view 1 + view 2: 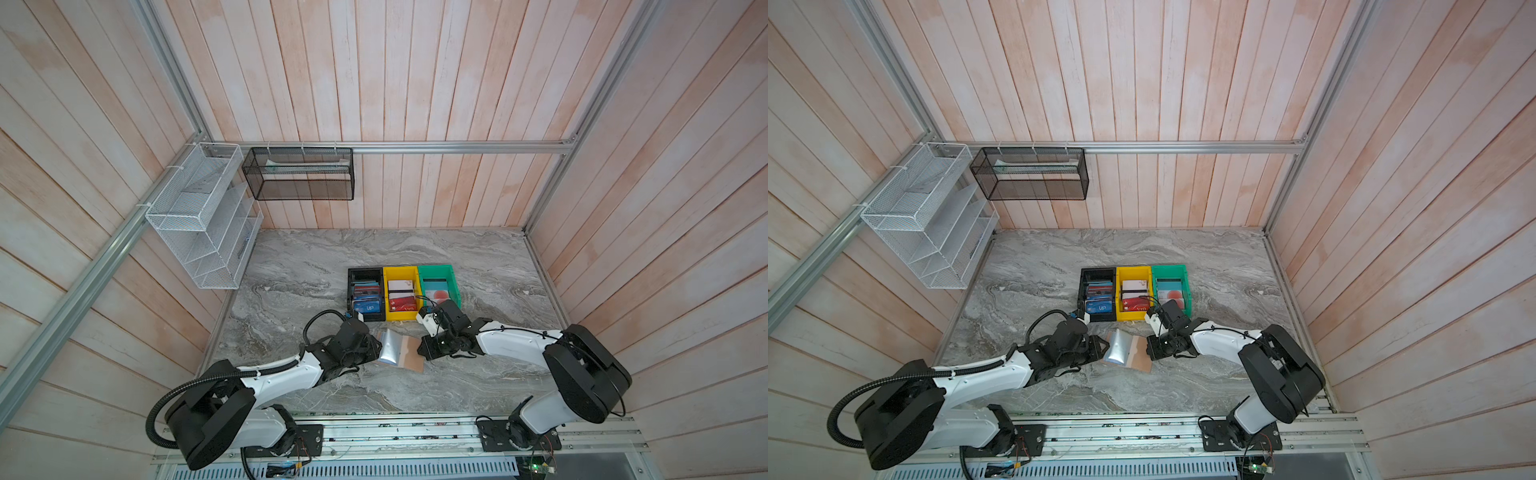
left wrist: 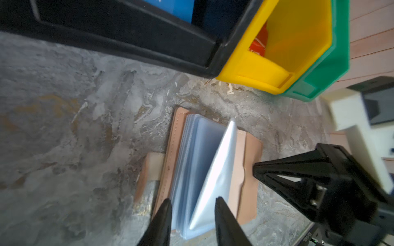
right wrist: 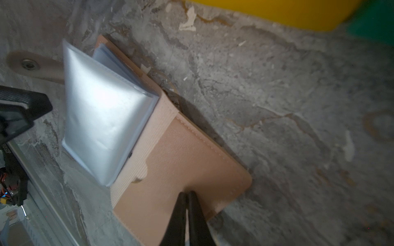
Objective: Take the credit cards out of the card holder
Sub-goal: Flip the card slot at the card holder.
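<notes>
Beyond the card holder (image 1: pixel 411 357), bins (image 1: pixel 399 316) hold cards (image 1: pixel 402 303); left jaws apart, right jaws together.

Soft, even light in both top views; walls bow at the edges. Wrist views blur; glare whitens the holder (image 3: pixel 102 119); bins (image 2: pixel 277 53) smeared.

1. The card holder (image 3: pixel 187 149) was tan-brown, and its sleeves (image 3: pixel 102 115) were pale silvery blue.
2. The table (image 1: pixel 478 266) was grey marble-patterned with rusty veins.
3. A black bin (image 2: pixel 128 38), a yellow bin (image 2: pixel 251 70) and a green bin (image 2: pixel 332 64) stood in a row.
4. The wall planks (image 1: pixel 415 83) were washed pinkish-white.
</notes>
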Available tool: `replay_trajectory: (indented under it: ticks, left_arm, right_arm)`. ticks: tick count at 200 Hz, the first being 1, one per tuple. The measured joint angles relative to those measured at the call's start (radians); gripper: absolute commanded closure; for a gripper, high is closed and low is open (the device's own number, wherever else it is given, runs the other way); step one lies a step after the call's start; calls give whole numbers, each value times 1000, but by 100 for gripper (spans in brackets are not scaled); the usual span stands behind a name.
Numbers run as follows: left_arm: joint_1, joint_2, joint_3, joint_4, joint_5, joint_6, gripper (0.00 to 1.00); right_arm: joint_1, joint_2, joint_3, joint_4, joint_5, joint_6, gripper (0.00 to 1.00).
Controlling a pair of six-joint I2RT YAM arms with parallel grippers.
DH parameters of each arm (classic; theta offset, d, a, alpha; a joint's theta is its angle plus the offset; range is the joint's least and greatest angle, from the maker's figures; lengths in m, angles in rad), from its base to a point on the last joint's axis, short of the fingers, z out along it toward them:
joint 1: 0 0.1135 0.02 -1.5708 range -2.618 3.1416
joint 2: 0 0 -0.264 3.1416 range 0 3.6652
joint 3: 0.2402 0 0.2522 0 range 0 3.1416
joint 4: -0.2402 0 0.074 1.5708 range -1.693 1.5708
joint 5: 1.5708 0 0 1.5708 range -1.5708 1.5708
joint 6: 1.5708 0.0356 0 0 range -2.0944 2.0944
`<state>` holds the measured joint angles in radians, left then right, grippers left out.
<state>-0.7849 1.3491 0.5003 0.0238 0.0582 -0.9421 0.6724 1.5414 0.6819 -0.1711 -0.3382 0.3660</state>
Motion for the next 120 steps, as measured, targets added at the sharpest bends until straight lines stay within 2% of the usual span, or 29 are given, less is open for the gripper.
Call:
replay_trajectory:
  ticks: [29,120]
  left_arm:
    - [-8,50,3,18,16,6,63]
    - [-8,82,3,78,23,6,63]
  right_arm:
    - [0,0,0,0,0,0,90]
    - [0,0,0,0,0,0,90]
